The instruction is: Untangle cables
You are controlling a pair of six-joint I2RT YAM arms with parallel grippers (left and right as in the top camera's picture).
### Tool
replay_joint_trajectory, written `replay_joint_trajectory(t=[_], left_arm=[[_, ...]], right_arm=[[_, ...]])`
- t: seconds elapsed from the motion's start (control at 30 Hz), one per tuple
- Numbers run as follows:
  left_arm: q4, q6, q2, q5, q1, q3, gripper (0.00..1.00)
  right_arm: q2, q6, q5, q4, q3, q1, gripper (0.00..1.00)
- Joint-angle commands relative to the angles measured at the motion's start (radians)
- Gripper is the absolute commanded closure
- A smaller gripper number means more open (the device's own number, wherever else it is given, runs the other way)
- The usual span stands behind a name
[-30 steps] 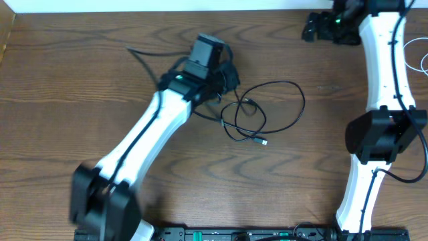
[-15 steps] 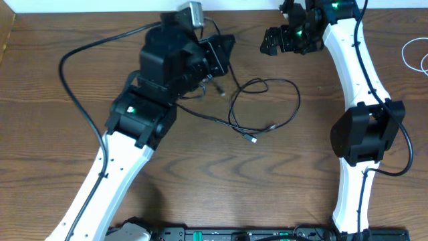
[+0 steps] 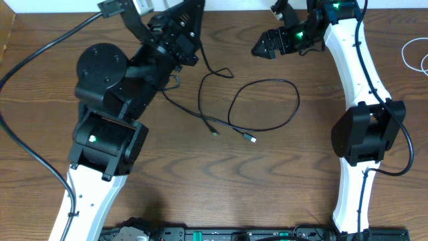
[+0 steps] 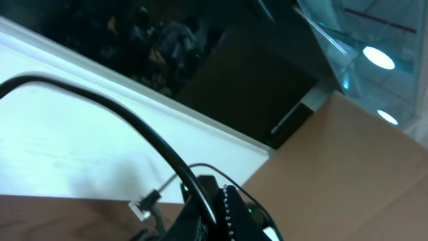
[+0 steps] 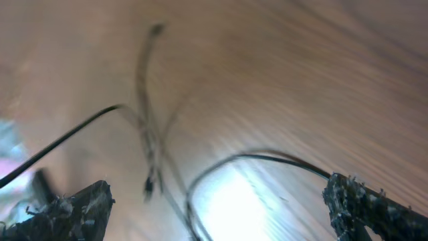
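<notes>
Sorting out the last crossings is, I judge, the step in hand. Over the table [image 3: 281,187] my left arm [image 3: 107,134] rears high, its left gripper [image 3: 179,30] at the far edge, where one strand of the black cable [image 3: 297,100] climbs toward it; whether it is clenched on that strand I cannot tell. My right gripper [image 3: 264,48] hangs released near the loop's far side, grasping nothing. The white cable [image 3: 416,50] lies well apart at the right edge. Next, I think, the right should pin the loop while the left draws off, keeping the plug ends [image 3: 252,139] from recrossing. Only overhead shows the whole layout; the right wrist view shows my fingertips [image 5: 73,207] spread wide over the strands; the left wrist view sees wall, ceiling and some of the black cable
</notes>
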Motion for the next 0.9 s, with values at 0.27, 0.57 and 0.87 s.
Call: replay_joint_trajectory(t=[0.27, 0.57, 0.87], left_arm=[[-0.004, 0.051, -0.006, -0.055, 0.013, 0.014, 0.93], [-0.047, 0.05, -0.006, -0.055, 0.013, 0.014, 0.92], [-0.097, 0.05, -0.005, -0.055, 0.013, 0.014, 0.92]], right_arm=[[0.002, -0.628, -0.508, -0.19, -0.002, 0.015, 0.02], [0.001, -0.971, -0.612, -0.392, -0.001, 0.095, 0.03], [-0.042, -1.014, -0.619, -0.388, 0.0, 0.193, 0.05]])
